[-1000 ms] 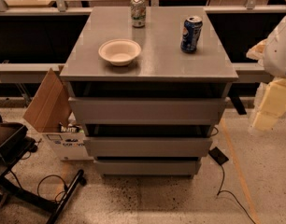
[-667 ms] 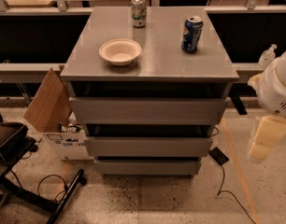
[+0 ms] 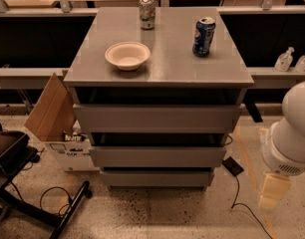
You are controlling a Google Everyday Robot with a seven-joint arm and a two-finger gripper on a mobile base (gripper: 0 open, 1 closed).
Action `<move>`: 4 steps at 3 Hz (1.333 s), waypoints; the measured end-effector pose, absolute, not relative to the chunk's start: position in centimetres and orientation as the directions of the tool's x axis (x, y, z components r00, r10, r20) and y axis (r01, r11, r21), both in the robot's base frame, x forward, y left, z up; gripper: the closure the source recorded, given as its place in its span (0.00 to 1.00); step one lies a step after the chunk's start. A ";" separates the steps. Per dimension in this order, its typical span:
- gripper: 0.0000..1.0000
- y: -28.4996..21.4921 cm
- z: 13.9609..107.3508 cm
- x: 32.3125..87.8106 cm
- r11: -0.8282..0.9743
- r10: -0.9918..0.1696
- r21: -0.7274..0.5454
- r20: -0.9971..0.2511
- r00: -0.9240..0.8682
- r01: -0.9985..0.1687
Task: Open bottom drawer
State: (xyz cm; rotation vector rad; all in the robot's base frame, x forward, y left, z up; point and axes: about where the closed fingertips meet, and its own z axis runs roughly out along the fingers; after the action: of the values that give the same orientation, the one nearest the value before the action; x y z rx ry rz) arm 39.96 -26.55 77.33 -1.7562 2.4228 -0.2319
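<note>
The grey cabinet (image 3: 157, 63) stands in the middle of the camera view with three drawers. The bottom drawer (image 3: 156, 178) is the lowest, a flat grey front without a handle, just above the floor; its front sits further back than the two larger fronts above it. My white arm (image 3: 292, 133) hangs at the right edge. My gripper (image 3: 273, 192), a cream-coloured end piece, points down to the right of the cabinet, about level with the bottom drawer and well apart from it. It holds nothing that I can see.
On the cabinet top are a white bowl (image 3: 127, 55), a green-and-white can (image 3: 147, 12) and a blue can (image 3: 204, 36). A cardboard box (image 3: 55, 118) stands left of the cabinet. A black chair base (image 3: 38, 208) and cables lie bottom left. A cable and a black block (image 3: 233, 166) lie right.
My arm has dropped from beside the cabinet top down toward the floor at the right, so the gripper now sits lower, near bottom drawer height. The drawers have not moved.
</note>
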 end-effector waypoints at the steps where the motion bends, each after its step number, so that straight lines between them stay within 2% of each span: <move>1: 0.00 -27.4 71.0 39.5 0.299 -0.954 -0.186 -0.027 -0.299 -0.936; 3: 0.00 -26.3 68.5 39.4 0.280 -0.960 -0.164 -0.037 -0.278 -0.946; 4: 0.00 -23.9 62.2 39.9 0.243 -0.969 -0.115 -0.065 -0.237 -0.963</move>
State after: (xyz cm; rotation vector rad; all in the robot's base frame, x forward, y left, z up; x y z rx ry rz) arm 39.88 -23.92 62.22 -1.8588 2.3775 -0.0771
